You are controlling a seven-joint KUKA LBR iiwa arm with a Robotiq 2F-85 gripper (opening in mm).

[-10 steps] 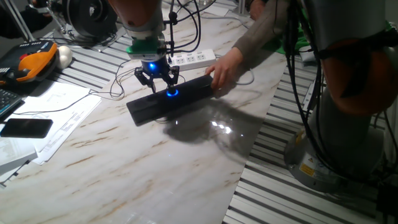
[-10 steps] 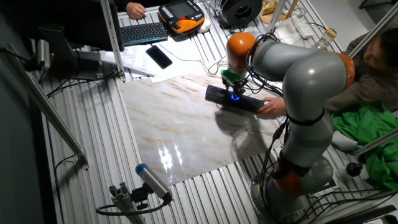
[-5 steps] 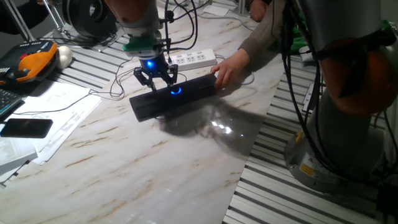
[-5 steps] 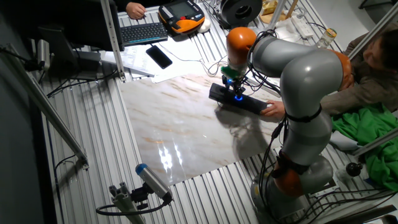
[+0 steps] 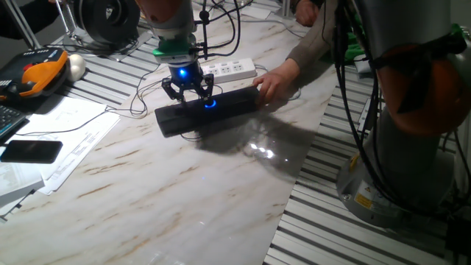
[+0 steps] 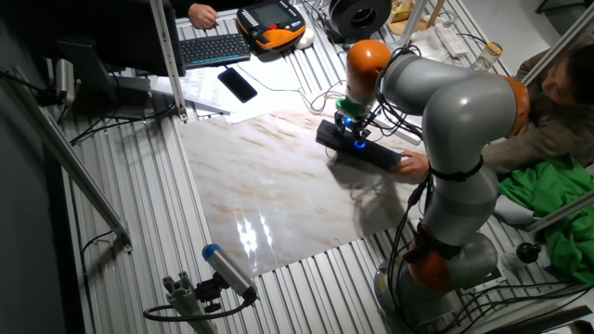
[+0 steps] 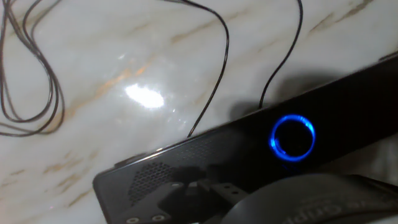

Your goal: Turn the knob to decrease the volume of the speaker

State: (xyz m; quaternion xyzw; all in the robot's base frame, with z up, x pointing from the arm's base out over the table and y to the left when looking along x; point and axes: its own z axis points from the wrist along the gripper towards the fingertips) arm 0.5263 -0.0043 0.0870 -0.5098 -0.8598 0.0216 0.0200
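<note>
The speaker [image 5: 210, 110] is a long black bar held at an angle above the marble table [image 5: 184, 191]. The knob [image 5: 210, 103] glows as a blue ring at its middle. My gripper [image 5: 188, 91] hangs just above the speaker with its fingers spread, open and empty; the knob lies by its right finger. In the other fixed view the gripper [image 6: 352, 130] stands over the speaker [image 6: 364, 151] and the knob [image 6: 358, 142]. In the hand view the knob [image 7: 292, 137] sits right of centre on the speaker [image 7: 205, 162]; the fingertips do not show.
A person's hand [image 5: 274, 82] holds the speaker's right end. A white power strip [image 5: 228, 70] lies just behind it. Thin cables [image 7: 211, 74] run over the table. Papers [image 5: 66, 132], a black phone [image 5: 29, 151] and an orange pendant [image 5: 40, 73] are at the left.
The person's hand has moved the speaker back and to the right, toward the power strip. My gripper has followed slightly to the right and stays open above it.
</note>
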